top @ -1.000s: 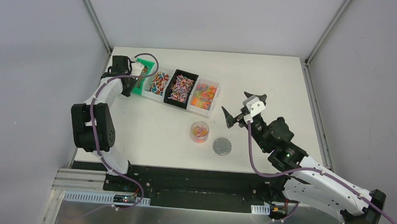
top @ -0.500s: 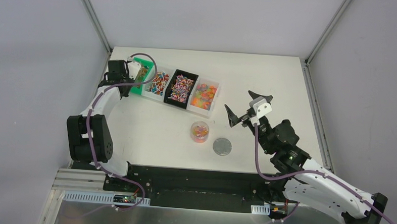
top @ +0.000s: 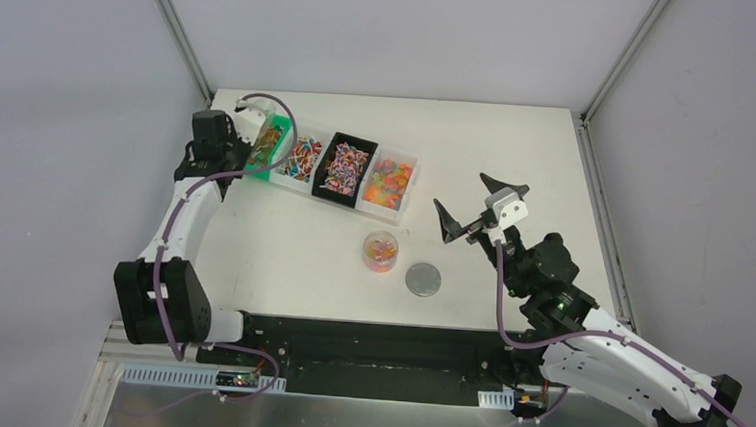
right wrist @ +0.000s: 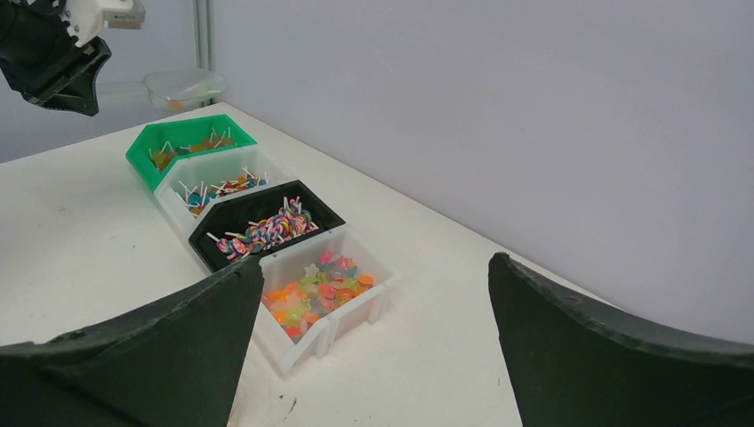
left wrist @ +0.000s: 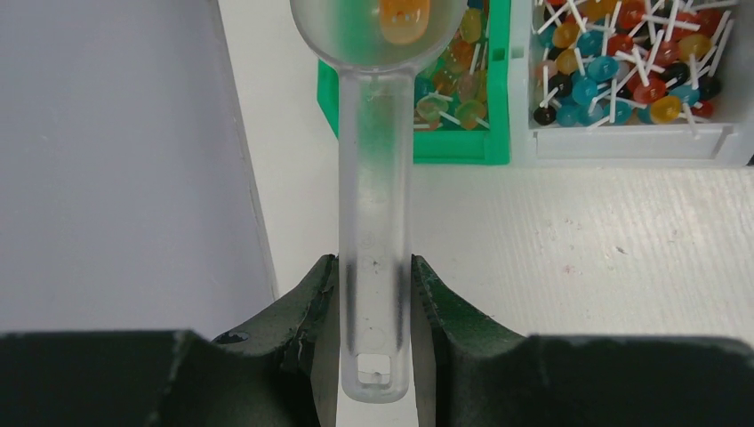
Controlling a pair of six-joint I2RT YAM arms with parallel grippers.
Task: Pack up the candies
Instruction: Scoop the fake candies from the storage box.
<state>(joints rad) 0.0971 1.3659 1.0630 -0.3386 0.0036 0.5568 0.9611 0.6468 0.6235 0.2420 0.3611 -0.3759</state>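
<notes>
Left end effector [left wrist: 374, 271]: narrow, clamped on the flat handle of a clear plastic scoop [left wrist: 374, 169]. The handle runs straight out ahead of the fingers with the bowl level. My read is that it's held flat so the load can't roll out. One orange candy [left wrist: 405, 18] sits in the bowl. Below and ahead of the bowl is a green plastic bin [left wrist: 413, 149] of amber stick sweets, so this looks like a fresh scoop lifted clear of it.

To the right of that end effector, more bins stand in a touching row on the white desk [top: 296, 239]:
- white bin [top: 302, 159], mixed-colour lollipop-type candies
- black bin [top: 345, 167], pink/striped ones
- clear bin [top: 388, 184], orange/red gummies

They're sorted by type with open tops up, probably so the scoop can dip straight in.

Between the two end effectors, nearer the arm bases, is a small clear round jar [top: 380, 251]. It's open and partly filled with candies, so it's the pack target. A grey round lid disc [top: 423, 279] lies flat near it, on the side toward the right end effector, not touching the jar.

Right end effector [top: 460, 190]: jaws wide, empty, raised off the desk, with jar and lid to its left and the bin row ahead. Judgement: it's parked out of the scoop's path, handy for the lid later.

Next call: carry the scoop to the jar and keep it level. The jar mouth is small, so spill risk is on the tip-in.
</notes>
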